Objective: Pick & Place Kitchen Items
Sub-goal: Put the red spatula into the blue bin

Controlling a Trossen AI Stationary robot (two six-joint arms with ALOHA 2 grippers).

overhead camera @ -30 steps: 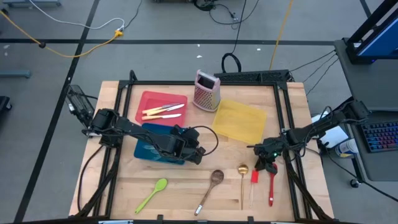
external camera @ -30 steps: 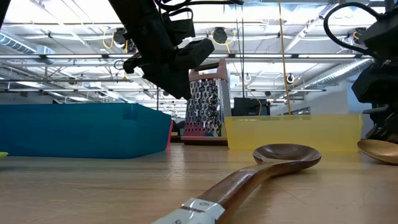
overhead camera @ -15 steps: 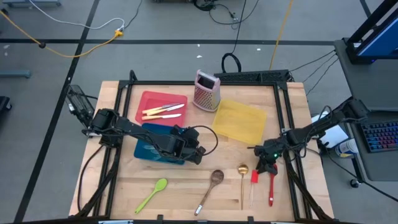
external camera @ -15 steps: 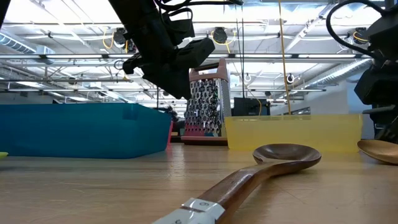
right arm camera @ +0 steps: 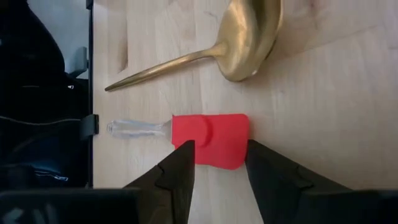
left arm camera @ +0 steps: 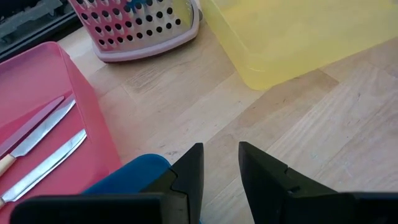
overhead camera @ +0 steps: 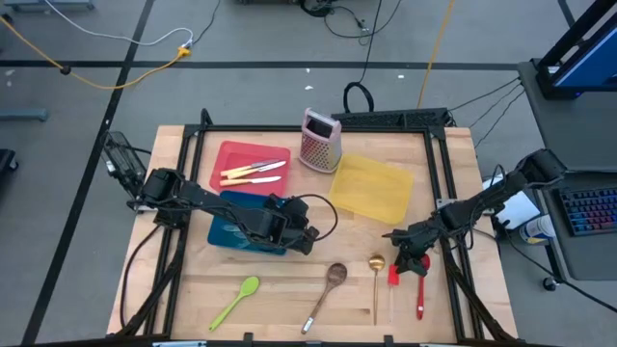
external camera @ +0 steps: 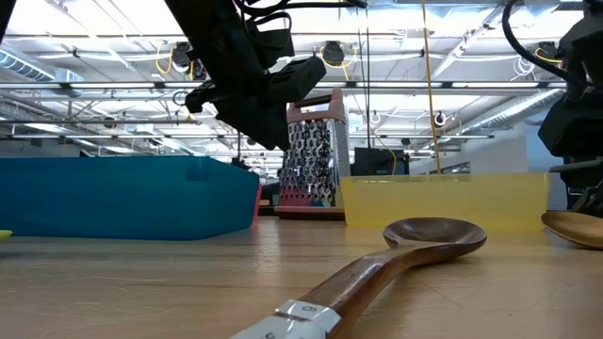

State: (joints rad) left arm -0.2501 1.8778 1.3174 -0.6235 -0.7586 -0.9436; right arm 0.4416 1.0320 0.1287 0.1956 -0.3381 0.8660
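- Two arms are over the table, only one at work. The right gripper [overhead camera: 409, 256] hangs low over the red spatula [right arm camera: 211, 140], fingers partly spread and standing to either side of its blade, nothing gripped; that straddle looks like the set-up for a pinch.
- Left gripper [overhead camera: 304, 237] waits by the teal bin [overhead camera: 231, 234], jaws narrow and empty, clear of the other arm's work.
- Loose utensils lie in a row along the table's front edge: green spoon [overhead camera: 236, 300], wooden spoon [overhead camera: 325, 294], gold spoon [overhead camera: 376, 282], the red spatula, and a second red tool [overhead camera: 420, 295] just beside it.
- Knives [overhead camera: 254, 172] already rest in the red tray [overhead camera: 231, 154], which suggests sorting by kind.
- Yellow bin [overhead camera: 371, 185] and grater [overhead camera: 319, 140] stand at the back; the bin seems the likely drop for more utensils.
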